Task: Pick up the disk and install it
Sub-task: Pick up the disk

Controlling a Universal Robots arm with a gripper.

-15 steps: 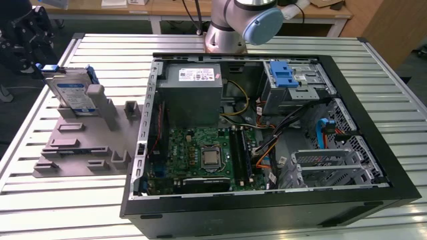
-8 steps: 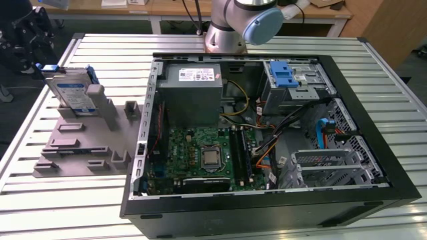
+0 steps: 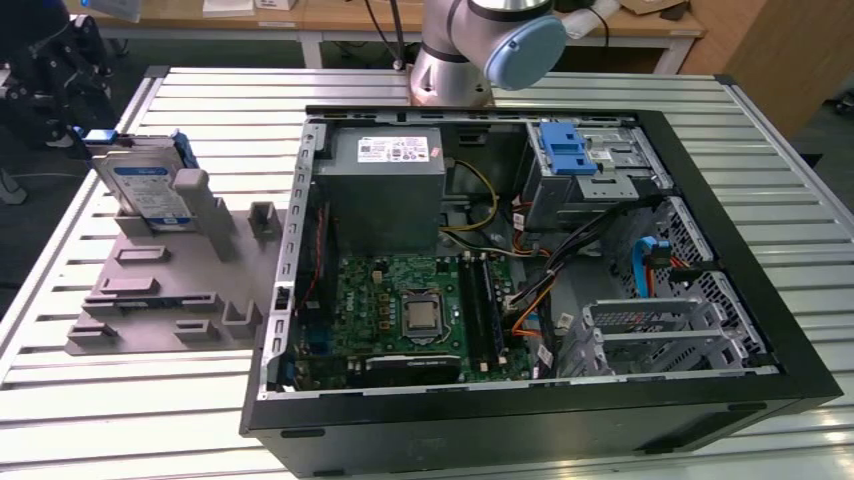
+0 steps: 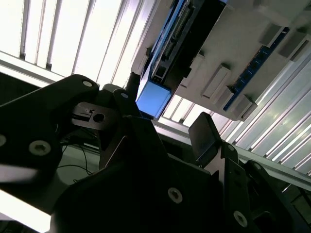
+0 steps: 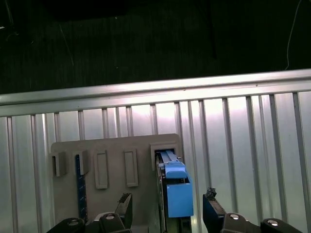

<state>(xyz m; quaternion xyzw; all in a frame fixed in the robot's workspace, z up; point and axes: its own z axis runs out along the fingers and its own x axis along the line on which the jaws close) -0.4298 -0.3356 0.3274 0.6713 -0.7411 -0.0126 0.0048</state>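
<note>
The disk (image 3: pixel 147 185) stands on edge in the grey fixture (image 3: pixel 160 290) at the exterior view's left, beside the open computer case (image 3: pixel 534 430). In the first wrist view the gripper (image 5: pixel 167 201) is spread wide. The blue end tab (image 5: pixel 179 196) sits between its fingers (image 5: pixel 124 203), touching neither, and the disk's long axis runs straight away from them.

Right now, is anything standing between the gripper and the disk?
Nothing visible does. In the first wrist view the open gripper lines up on the disk, a finger showing on either side of its blue end tab.
</note>
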